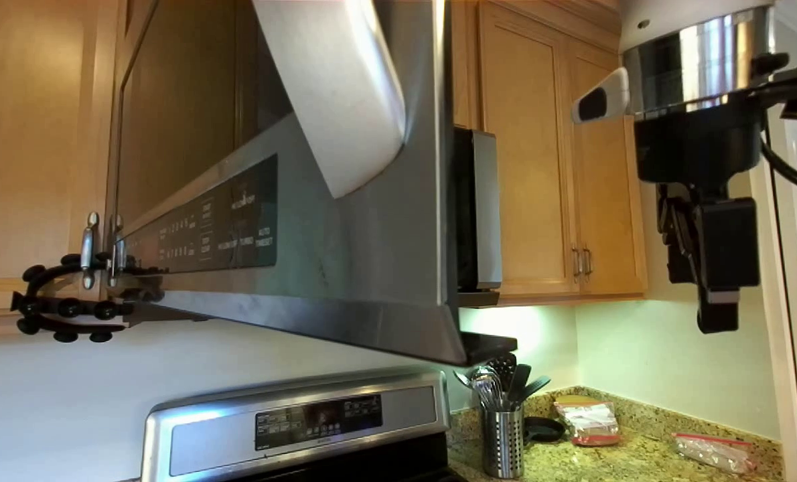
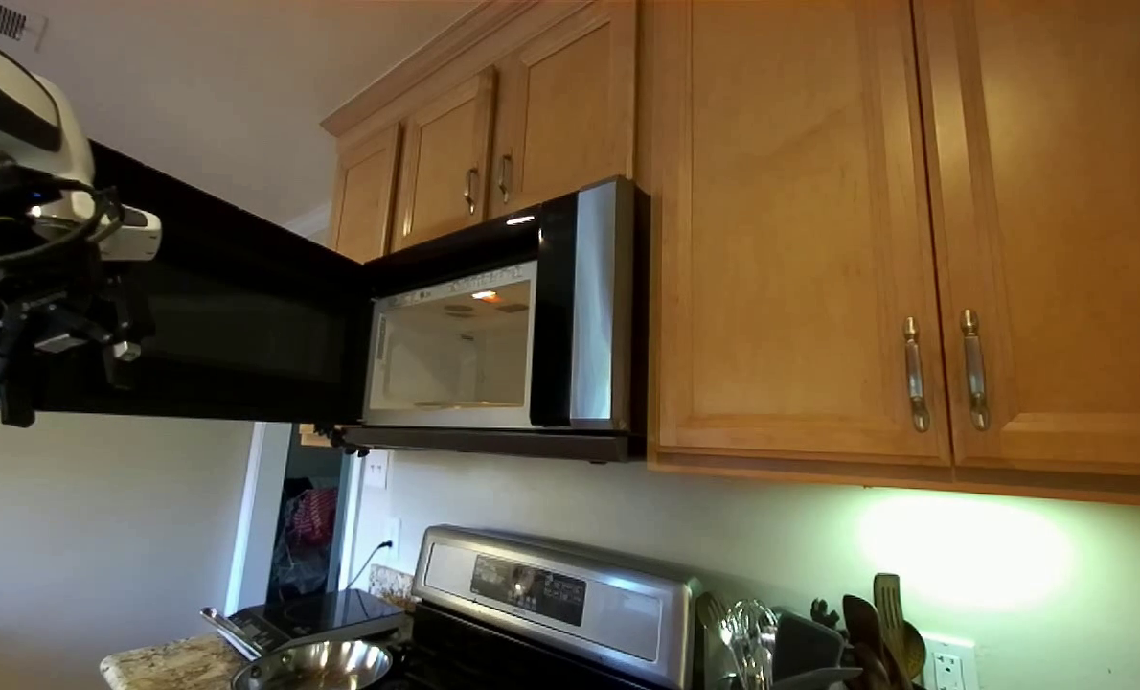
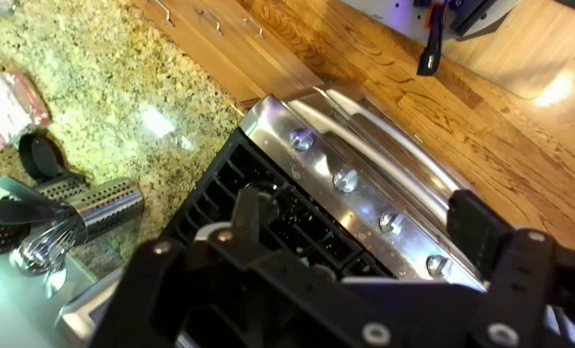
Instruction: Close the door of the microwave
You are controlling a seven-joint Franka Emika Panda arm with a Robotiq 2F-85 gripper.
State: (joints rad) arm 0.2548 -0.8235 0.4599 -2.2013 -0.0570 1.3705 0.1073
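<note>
the door (image 1: 305,234) of the microwave (image 2: 597,316) stands wide open in both exterior views, swung out from the microwave's left end, above the stove (image 1: 305,428). it is a broad steel-framed panel with a dark glossy window (image 1: 184,114), a thick steel handle (image 1: 345,100) close to one side and a strip of small printed buttons (image 1: 218,234) along the bottom. its inner face (image 2: 254,316) shows black in an exterior view, stretching left from the pale, lit cavity (image 2: 445,359). the gripper (image 3: 360,220) is spread wide, its two fingers (image 3: 476,232) well apart in the wrist view. in an exterior view it hangs with the white arm (image 2: 67,144) at the left, in front of the inner face and hiding part of it. in an exterior view it hangs at the right, apart from the door's near, free edge (image 1: 447,201). wooden cabinets (image 2: 790,240) run above the microwave and to its right, and a black knobby loop (image 1: 70,308) sits by a cabinet handle (image 1: 88,248) at the left. right of the stove, on the speckled counter (image 3: 123,87), stands a perforated steel holder (image 1: 503,445) packed with utensils (image 1: 519,381), with two plastic bags (image 1: 589,422) farther right. left of the stove lies a flat black cooktop (image 2: 340,613), with a shiny pan (image 2: 321,663) nearer.
</note>
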